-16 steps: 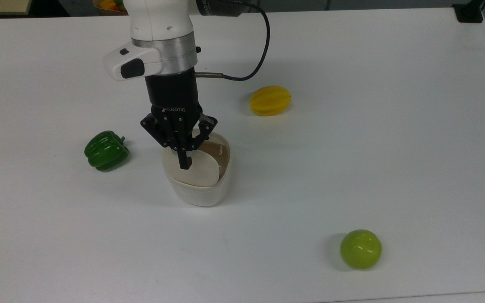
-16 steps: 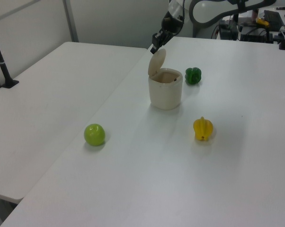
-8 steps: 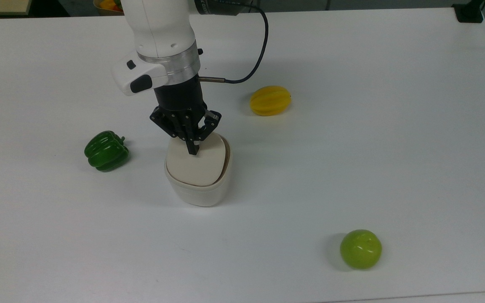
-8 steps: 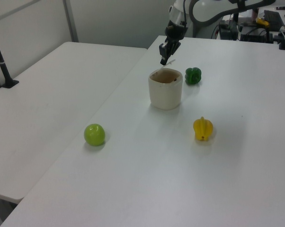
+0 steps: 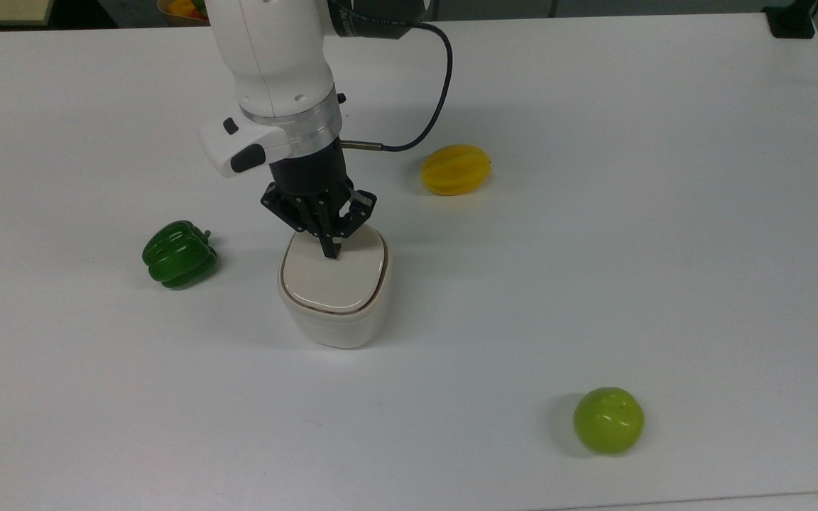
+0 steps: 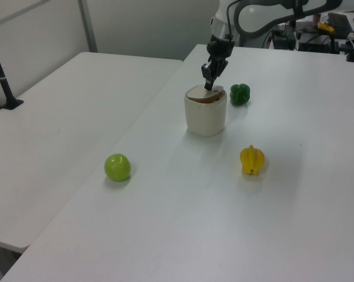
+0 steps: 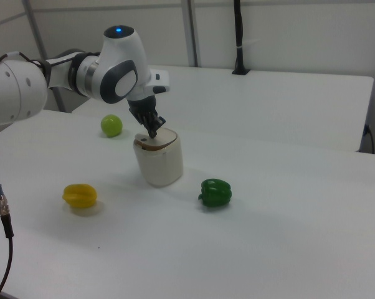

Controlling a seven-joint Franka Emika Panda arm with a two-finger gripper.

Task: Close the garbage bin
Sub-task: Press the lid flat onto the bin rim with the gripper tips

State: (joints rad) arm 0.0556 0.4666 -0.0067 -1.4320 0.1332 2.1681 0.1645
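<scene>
White tables point(image 6: 77, 106), pale wall point(image 7: 287, 31)

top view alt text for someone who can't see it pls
A robot arm's end effector presses its tip on the nearly shut lid of a cream bin on a white table. Around it lie a green pepper, a yellow fruit and a green apple.

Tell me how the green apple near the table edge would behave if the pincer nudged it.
The green apple is round with no flat side showing, so it would probably roll rather than slide. Its skin looks glossy, so a pinch may slip. It sits alone on the bare white table near the top view's bottom edge, so a push that way might send it off.
</scene>
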